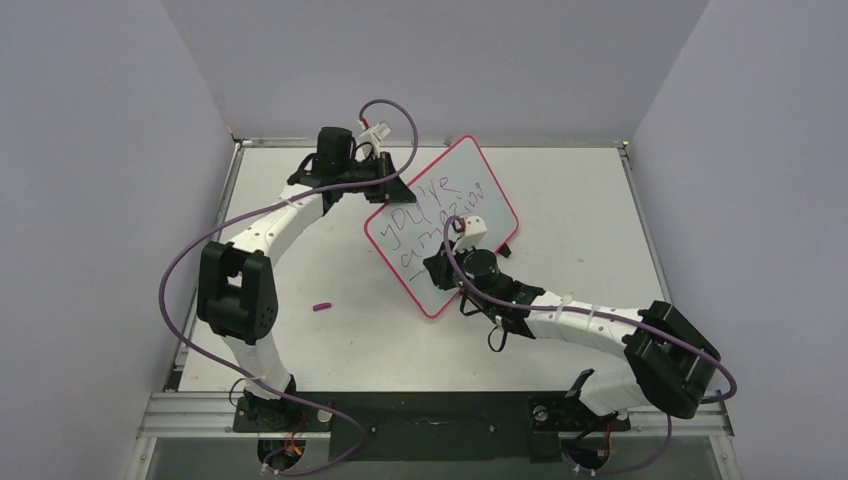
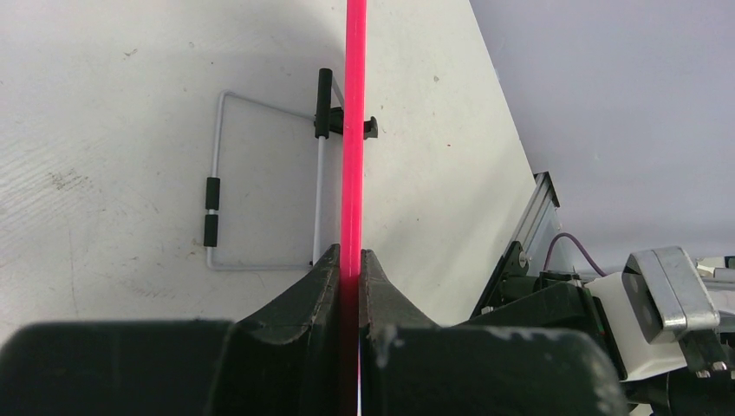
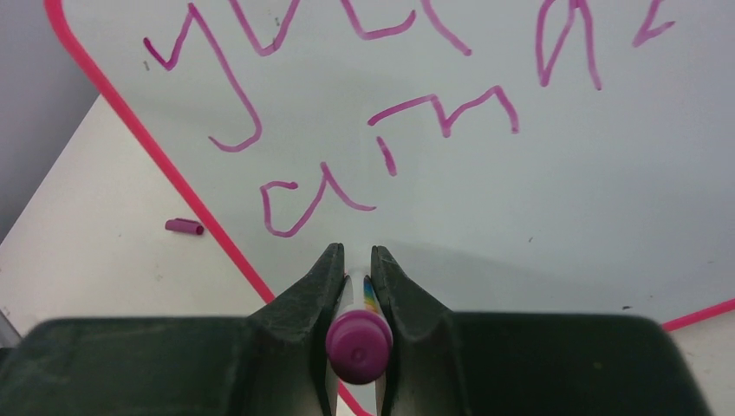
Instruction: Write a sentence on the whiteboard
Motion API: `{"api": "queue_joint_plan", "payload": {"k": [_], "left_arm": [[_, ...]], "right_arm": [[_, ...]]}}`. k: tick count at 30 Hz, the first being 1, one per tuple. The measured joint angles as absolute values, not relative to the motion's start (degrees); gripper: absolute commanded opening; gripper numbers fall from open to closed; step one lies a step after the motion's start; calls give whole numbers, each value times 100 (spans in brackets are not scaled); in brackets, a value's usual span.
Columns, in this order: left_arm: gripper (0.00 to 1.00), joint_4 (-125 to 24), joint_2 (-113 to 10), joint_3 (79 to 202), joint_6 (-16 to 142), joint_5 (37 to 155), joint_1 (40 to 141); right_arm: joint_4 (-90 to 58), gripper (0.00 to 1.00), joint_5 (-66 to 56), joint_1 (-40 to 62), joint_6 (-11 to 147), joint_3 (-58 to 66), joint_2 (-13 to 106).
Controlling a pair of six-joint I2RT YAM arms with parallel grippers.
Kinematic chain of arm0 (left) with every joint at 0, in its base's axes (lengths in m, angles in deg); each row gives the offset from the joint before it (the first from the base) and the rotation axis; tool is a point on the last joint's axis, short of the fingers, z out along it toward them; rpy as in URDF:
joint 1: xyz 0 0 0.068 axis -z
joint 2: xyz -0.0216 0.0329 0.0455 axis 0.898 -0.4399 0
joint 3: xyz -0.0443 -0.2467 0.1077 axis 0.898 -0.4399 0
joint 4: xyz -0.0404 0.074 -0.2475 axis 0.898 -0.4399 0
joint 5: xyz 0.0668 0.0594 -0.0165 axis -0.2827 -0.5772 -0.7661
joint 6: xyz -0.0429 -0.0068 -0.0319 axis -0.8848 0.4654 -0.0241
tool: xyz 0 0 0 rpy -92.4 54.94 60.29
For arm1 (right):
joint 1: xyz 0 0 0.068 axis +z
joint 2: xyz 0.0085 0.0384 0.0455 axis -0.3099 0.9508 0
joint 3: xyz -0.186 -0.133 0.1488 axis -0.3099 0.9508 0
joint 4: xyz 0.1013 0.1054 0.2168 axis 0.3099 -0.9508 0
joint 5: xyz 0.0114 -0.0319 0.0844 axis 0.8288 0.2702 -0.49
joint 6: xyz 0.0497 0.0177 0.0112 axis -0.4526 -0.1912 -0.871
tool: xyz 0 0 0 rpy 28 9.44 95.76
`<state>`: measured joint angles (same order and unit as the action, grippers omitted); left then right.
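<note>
Whiteboard point(image 1: 468, 160) sat mid-desk, toward the far side, turned corner-on to you; it looked propped on its wire stand point(image 2: 211, 208) rather than flat, though the angle was hard to judge.

Left claw point(image 2: 350, 256) was clamped on the board's red rim at the far-left edge; right claw point(image 3: 357, 256) was closed tight around the marker point(image 3: 358, 345), purple butt end toward the camera, tip hidden below the fingers.

The sentence point(image 3: 442, 108) showed two scrawled lines; blank board remained beneath them, nearest the right claw.

Judged step: starting the last line.

- Keep the left grip firm so the board doesn't swing under pen pressure.
- Set the tip down left of centre, just under the second line.
- Press lightly; too much could tip the board back.
- Leave room before the near rim.

The loose cap point(image 1: 321, 307) lay on the desk, left of the board, well apart.
</note>
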<state>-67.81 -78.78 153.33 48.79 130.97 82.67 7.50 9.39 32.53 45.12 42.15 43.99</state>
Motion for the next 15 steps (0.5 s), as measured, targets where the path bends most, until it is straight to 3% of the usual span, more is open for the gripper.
{"api": "queue_joint_plan", "payload": {"k": [15], "left_arm": [[0, -6786, -7878, 15322, 4846, 13121, 8269]], "right_arm": [[353, 0, 934, 3472, 4650, 4052, 4152]]}}
